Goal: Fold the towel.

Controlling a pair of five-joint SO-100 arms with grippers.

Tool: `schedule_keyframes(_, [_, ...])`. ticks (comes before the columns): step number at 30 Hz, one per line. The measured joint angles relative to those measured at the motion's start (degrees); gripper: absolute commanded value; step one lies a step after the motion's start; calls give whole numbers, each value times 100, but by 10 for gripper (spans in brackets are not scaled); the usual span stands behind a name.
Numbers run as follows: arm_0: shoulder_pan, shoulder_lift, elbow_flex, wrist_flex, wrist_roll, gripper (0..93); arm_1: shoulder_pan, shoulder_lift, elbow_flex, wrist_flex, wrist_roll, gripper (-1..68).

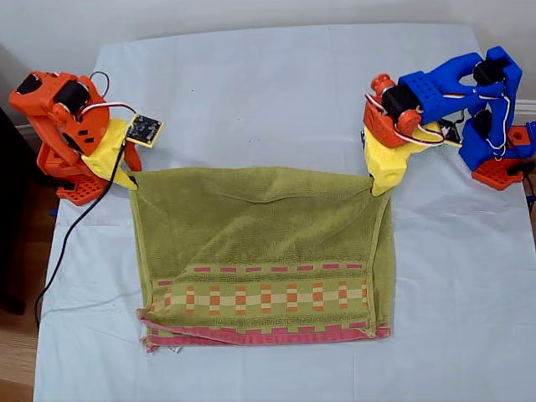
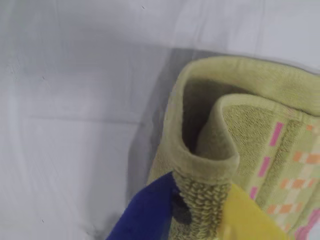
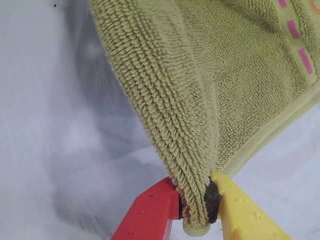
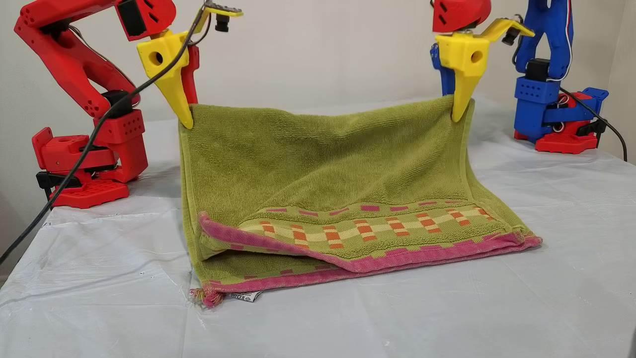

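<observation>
The olive-green towel (image 1: 260, 234) is doubled over. Its pink-red hems and the band of orange-and-cream squares lie on the table toward the front, and its folded edge is lifted off the table. My first gripper (image 1: 378, 180), with blue and yellow jaws, is shut on the fold's corner at the exterior view's right (image 2: 197, 210) (image 4: 454, 112). My second gripper (image 1: 131, 177), with red and yellow jaws, is shut on the other corner of the fold (image 3: 197, 205) (image 4: 188, 119). The towel (image 4: 323, 164) sags slightly between them. A small white tag (image 4: 247, 296) pokes out below the lower hem.
A white tablecloth sheet (image 1: 251, 84) covers the table. The red arm's base (image 4: 84, 169) stands at the other view's left and the blue arm's base (image 4: 556, 124) at its right. A black cable (image 4: 74, 169) trails off the red arm over the table edge.
</observation>
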State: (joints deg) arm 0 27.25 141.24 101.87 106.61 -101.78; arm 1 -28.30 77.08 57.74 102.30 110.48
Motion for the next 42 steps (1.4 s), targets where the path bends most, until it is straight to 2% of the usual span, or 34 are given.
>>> schedule_keyframes(9, [1107, -483, -624, -677, 114, 1, -369, -220, -1063, 105, 26, 1])
schedule_keyframes(19, [2250, -598, -633, -1468, 79, 1, -1002, -272, -1107, 97, 659, 1])
schedule_keyframes(33, [2962, -1063, -624, -2487, 26, 1, -1696, -1872, -2883, 105, 1187, 1])
schedule_keyframes(42, [3349, -1327, -53, -3630, 88, 1, -1925, -3647, -5142, 114, 1213, 1])
